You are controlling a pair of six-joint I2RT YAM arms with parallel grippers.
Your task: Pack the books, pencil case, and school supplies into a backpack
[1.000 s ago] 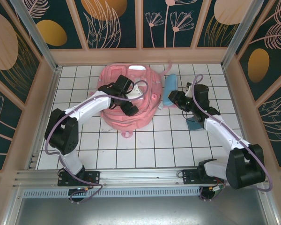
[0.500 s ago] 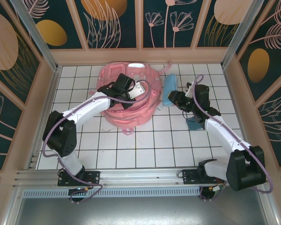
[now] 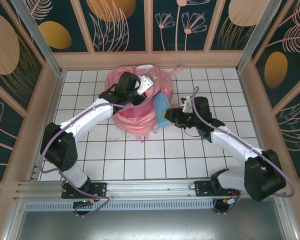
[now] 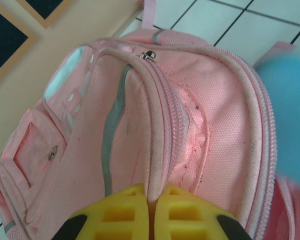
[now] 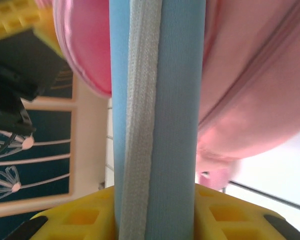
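A: Top view, status?
B: Backpack (image 3: 132,102) sits at 12 o'clock on the tiled table (image 3: 140,160), nr the back wall. L claw (image 3: 141,89) is at its top, closed on the rim. R claw (image 3: 173,116) is at the bag's 3 o'clock, clamped on the blue pencil case (image 3: 162,110). Case touches the bag's side, not in yet.
A: L wrist cam?
B: Yellow fingers (image 4: 122,217) at 6 o'clock, pinched tight on the zip edge (image 4: 165,115). Can't tell how wide the mouth is. Blue blur at 3 o'clock = the case.
A: R wrist cam?
B: Case runs 6 to 12 o'clock, w/ the jaws gripping it at the bottom. Pink bag at 2 o'clock, L claw at 10.
A: Progress?
B: Midway, I'd say. Case is mid-delivery. Books + other supplies: can't tell if they're inside.
A: In the way?
B: Floppy fabric, prob. a tight opening. L arm crowds the entry, so the arms could clash.
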